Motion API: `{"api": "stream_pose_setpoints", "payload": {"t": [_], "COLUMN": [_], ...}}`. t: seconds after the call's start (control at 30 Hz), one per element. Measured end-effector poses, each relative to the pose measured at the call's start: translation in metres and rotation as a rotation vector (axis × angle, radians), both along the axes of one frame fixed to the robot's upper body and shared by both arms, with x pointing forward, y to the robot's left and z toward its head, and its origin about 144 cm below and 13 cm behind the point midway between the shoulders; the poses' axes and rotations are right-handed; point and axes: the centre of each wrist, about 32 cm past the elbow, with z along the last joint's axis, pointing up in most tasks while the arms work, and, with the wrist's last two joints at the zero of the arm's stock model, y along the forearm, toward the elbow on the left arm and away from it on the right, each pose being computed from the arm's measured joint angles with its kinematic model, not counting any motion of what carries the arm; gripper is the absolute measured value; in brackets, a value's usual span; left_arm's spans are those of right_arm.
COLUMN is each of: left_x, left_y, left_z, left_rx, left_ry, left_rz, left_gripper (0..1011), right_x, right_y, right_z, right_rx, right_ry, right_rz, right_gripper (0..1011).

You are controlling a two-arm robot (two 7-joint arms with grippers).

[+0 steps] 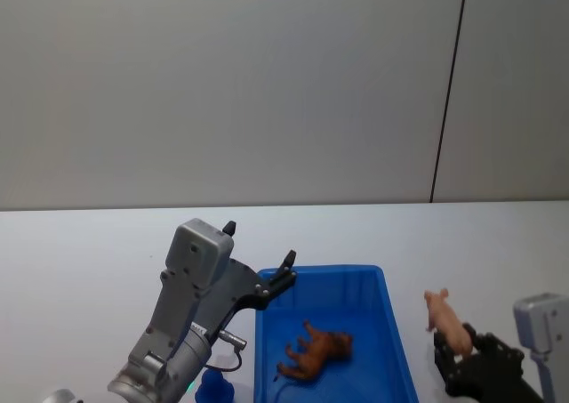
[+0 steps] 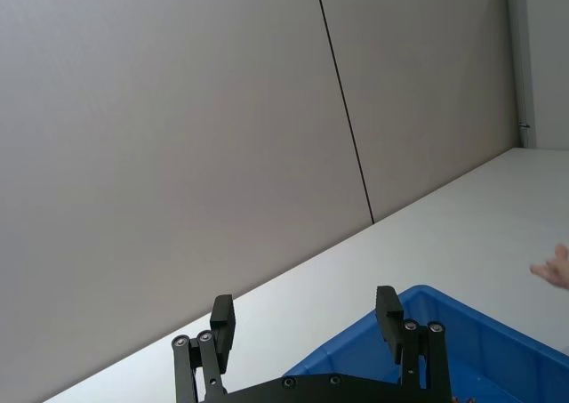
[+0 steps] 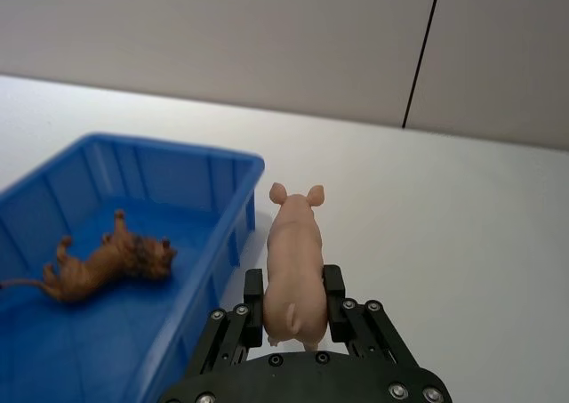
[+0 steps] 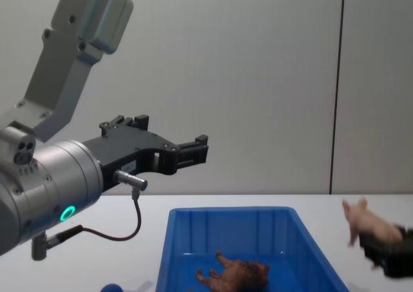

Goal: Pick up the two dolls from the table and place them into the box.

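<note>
Right pincer (image 3: 293, 280) clamps pink doll (image 3: 293, 247); left pincer (image 2: 304, 307) apart; one brown doll (image 3: 111, 261) in box (image 3: 178, 145).

Box (image 1: 338, 269) on bench (image 1: 89, 243), centre, near the front edge. Maned doll (image 1: 317, 351) lying on its side in the box, on the floor, toward the far end. Pig doll (image 1: 447, 318) right of the box, just outside its right wall, raised off the bench between right gripper (image 3: 293, 287) jaws. Left gripper (image 1: 260, 244) above the box's far-left corner.
</note>
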Motion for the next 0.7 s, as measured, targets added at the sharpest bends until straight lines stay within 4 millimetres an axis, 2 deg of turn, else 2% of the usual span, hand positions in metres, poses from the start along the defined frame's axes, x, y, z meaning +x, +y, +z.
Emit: {"api": "stream_pose_setpoints", "payload": {"t": [0.33, 0.7], "left_x": [0.000, 0.000], "left_y": [0.000, 0.000], "left_z": [0.000, 0.000], "left_rx": [0.000, 0.000], "left_ry": [0.000, 0.000], "left_rz": [0.000, 0.000], "left_gripper": [1001, 1001], "right_x": [0.009, 0.024], "right_y": [0.004, 0.018], "right_z": [0.023, 0.031], "right_rx": [0.043, 0.091], "right_ry": [-0.099, -0.114], "right_rz": [0.080, 0.199], "right_gripper": [381, 383]}}
